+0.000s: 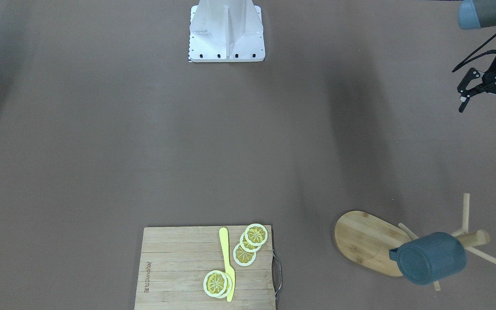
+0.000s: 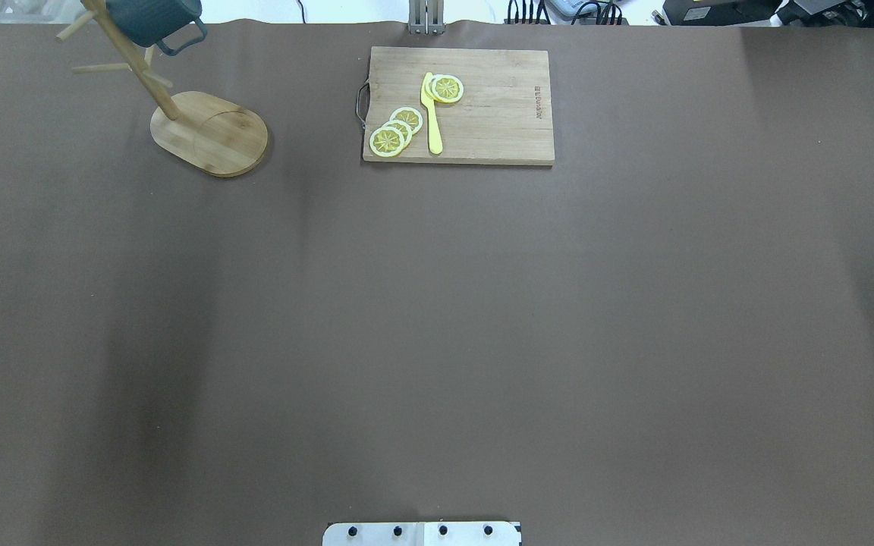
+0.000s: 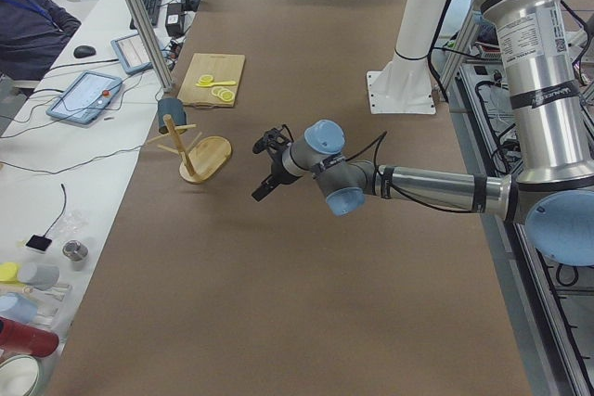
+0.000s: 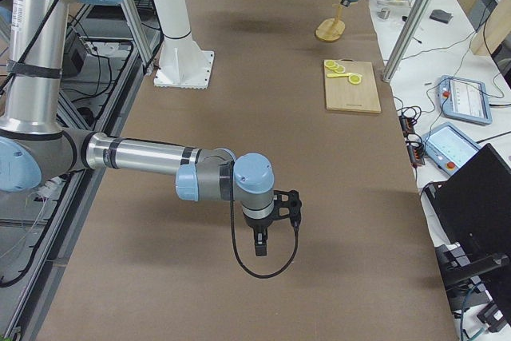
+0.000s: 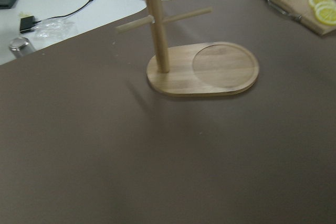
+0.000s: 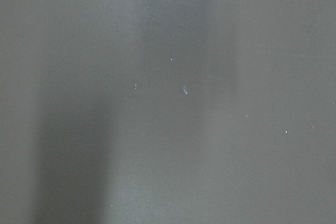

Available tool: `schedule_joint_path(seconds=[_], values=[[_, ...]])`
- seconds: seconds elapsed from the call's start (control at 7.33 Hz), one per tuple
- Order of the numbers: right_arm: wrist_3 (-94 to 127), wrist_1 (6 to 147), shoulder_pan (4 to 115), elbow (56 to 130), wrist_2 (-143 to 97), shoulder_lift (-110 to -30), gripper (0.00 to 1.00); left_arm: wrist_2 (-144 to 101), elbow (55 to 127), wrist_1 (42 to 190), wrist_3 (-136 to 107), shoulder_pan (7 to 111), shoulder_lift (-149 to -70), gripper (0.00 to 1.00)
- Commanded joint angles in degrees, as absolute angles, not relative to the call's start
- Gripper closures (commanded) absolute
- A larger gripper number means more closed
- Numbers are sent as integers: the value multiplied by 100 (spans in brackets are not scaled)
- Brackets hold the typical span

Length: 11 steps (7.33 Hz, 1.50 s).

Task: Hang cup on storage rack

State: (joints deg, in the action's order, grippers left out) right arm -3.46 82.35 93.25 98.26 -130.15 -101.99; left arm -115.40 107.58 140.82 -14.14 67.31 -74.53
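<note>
One slate-blue cup [image 1: 431, 258] was seen hung on an upper peg of one bamboo mug tree [image 1: 366, 241]. One cutting board [image 1: 179, 267] carried five lemon slices [image 1: 244, 254] and one yellow knife [image 1: 227, 258]. The left gripper [image 1: 483, 113], missed by the overhead view, was shown with fingers apart, well away from the cup. The right gripper [image 4: 267, 239] was caught only from the side, so its fingers could not be judged.

- My left gripper [image 1: 483, 113] is showing a matt black finish.
- The storage rack [image 1: 360, 241] is showing smooth, pale wood grain.
- The cup [image 1: 431, 258] is looking matt.
</note>
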Motion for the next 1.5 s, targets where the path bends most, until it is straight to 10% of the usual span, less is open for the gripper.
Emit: schedule_joint_path(seconds=[0.0, 0.55, 1.36], values=[[-351, 8235, 9325, 9826, -13008, -10195, 0, -11953, 10916, 12400, -372, 7478, -7471, 1], [-352, 8235, 9325, 9826, -13008, -10204, 0, -13235, 10837, 8854, 193, 8231, -7636, 1], [-325, 8235, 9325, 9695, -12999, -10318, 0, -13377, 10503, 8947, 149, 8630, -7680, 1]])
